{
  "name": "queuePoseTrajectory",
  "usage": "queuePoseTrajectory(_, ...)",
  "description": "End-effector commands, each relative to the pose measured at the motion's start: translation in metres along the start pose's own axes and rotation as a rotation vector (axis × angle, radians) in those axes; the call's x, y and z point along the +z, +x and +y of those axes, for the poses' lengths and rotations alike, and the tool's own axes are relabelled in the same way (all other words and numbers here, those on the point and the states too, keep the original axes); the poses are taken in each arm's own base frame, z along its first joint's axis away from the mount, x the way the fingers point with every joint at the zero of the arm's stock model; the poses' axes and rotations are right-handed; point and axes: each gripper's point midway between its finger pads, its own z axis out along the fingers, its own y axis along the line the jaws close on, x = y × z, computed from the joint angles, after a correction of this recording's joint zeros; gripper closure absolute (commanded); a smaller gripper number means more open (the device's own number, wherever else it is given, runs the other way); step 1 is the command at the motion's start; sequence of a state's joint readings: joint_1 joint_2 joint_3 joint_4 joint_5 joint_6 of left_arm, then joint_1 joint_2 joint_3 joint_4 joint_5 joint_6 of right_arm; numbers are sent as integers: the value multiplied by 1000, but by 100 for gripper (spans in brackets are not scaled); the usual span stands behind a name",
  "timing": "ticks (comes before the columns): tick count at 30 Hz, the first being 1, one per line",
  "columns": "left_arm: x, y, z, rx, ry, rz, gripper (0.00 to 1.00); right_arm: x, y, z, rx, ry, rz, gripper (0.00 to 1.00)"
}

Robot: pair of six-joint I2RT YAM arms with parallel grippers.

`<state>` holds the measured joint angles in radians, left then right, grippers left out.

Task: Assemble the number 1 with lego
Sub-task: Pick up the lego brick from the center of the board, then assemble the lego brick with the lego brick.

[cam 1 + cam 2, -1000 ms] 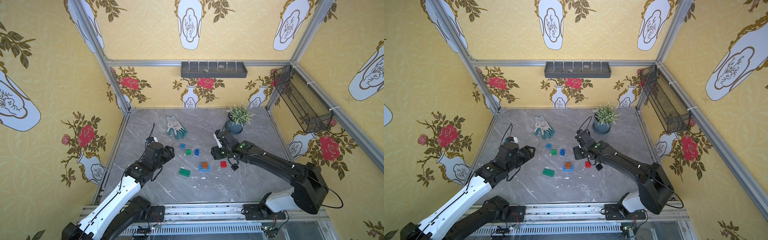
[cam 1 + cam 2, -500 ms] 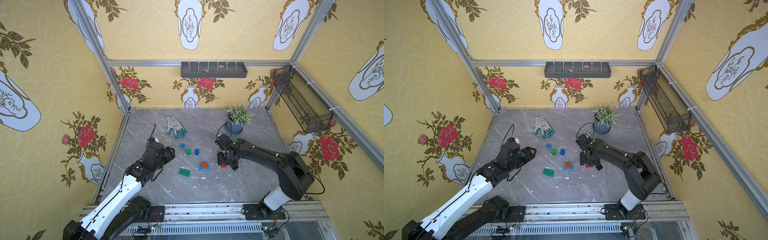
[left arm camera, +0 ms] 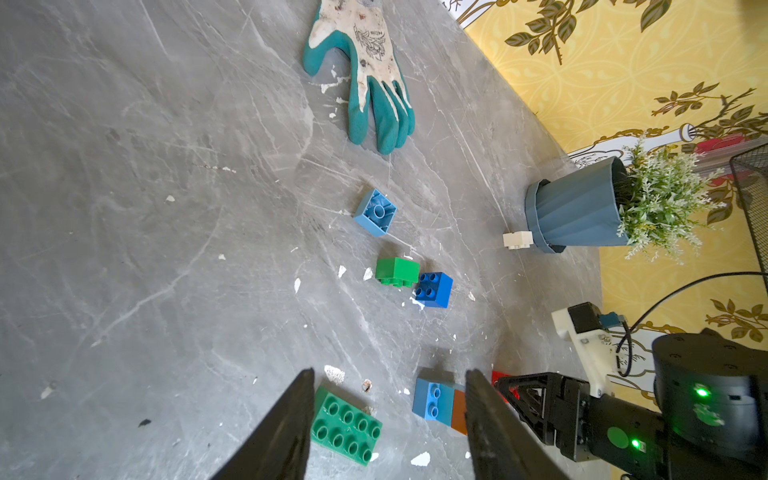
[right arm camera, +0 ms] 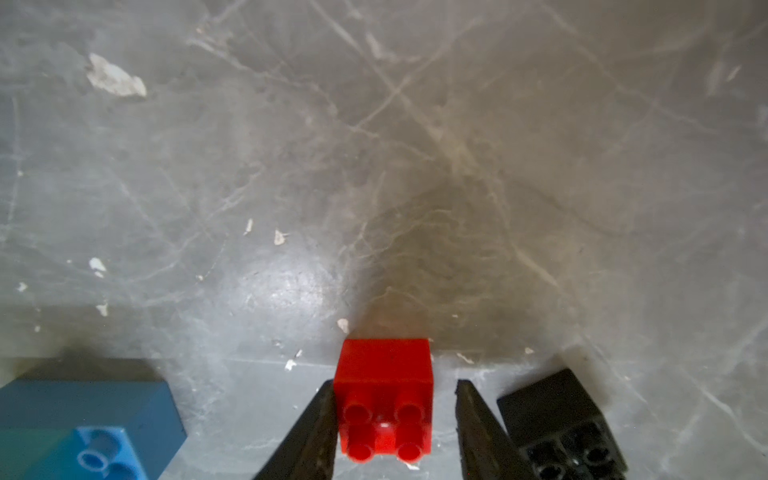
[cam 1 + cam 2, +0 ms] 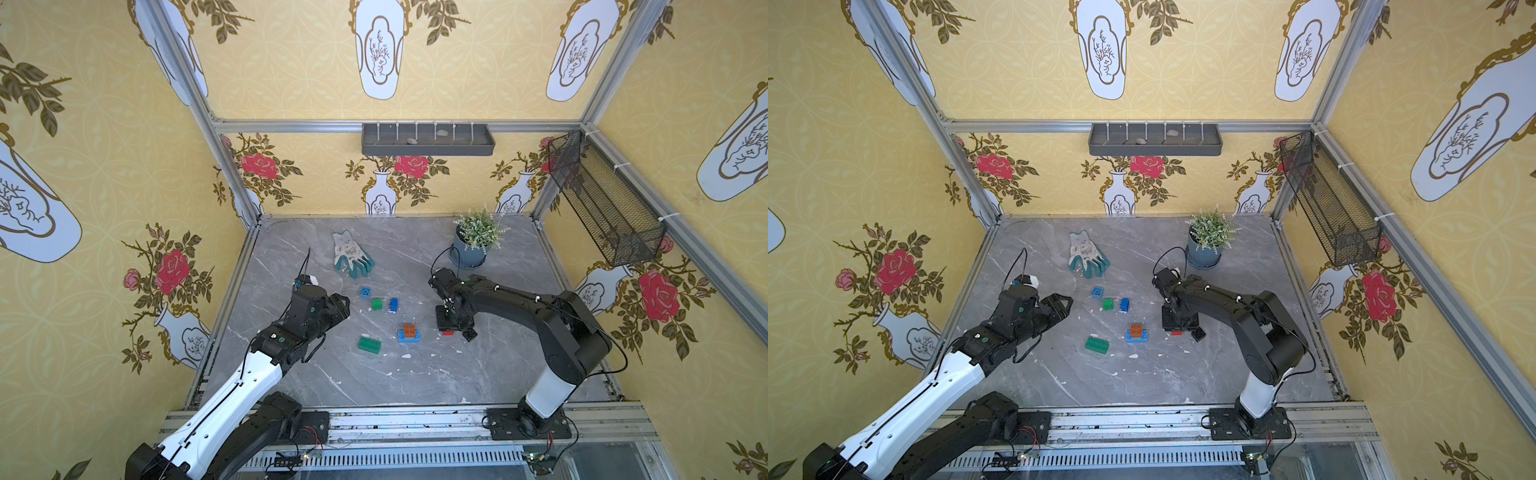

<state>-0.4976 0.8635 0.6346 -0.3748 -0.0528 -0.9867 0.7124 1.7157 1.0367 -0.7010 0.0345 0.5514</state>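
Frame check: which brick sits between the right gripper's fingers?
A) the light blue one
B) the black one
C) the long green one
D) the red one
D: in the right wrist view the red brick sits between the fingers of the right gripper, while the black brick lies just outside one finger.

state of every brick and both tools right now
red square plastic brick: studs up, not yet clamped
right tool: open around it, gap on one side
left tool: open, empty
black square brick: studs up, free
orange-brown square brick: stacked on long light-blue brick
long green brick: flat, studs up
small green brick: on its side
blue square brick: on its side
light-blue square brick: upside down
small white brick: pose unclear
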Motion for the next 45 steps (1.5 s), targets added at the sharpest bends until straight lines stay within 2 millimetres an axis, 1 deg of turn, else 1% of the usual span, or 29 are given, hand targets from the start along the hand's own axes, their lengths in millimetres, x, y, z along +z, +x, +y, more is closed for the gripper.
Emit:
queuePoseTrajectory(1,1,-2,-2,12,9,-8,42,1,-2,1,-8,-7,4,56)
queuePoseTrajectory(6,1,-3,-2,11,7,-9,42,3,-2,3,-17,-11,11,61)
queuePoseTrajectory(12,0,-3,-1,10,6,-7,43,1,-3,4,-21,-16,8,70)
queuePoseTrajectory(15,0,-2,0,9,6,-7,42,-9,-7,5,-47,-16,-11,73)
queuePoseTrajectory(17,0,-1,0,8,7,-4,43,-24,-16,8,-108,-15,-54,75)
queuePoseTrajectory(20,2,1,3,3,4,2,42,-50,-32,20,-243,-32,-145,75)
queuePoseTrajectory(23,2,4,6,-12,8,3,42,-75,-39,45,-466,-101,-221,75)
queuePoseTrajectory(25,2,6,8,-22,11,2,42,-90,-33,69,-675,-178,-249,75)
queuePoseTrajectory(27,2,9,11,-32,13,5,42,-101,-26,85,-836,-223,-256,75)
queuePoseTrajectory(30,2,15,17,-53,13,13,42,-112,-11,104,-1073,-263,-244,78)
queuePoseTrajectory(32,1,18,21,-67,13,12,42,-114,-1,113,-1198,-287,-238,79)
queuePoseTrajectory(34,0,19,24,-70,15,9,42,-114,2,117,-1267,-300,-230,80)
queuePoseTrajectory(41,-5,20,33,-75,0,-8,42,-97,11,118,-1432,-251,-116,78)
queuePoseTrajectory(45,-7,21,34,-74,4,-11,42,-87,14,121,-1488,-223,-65,77)
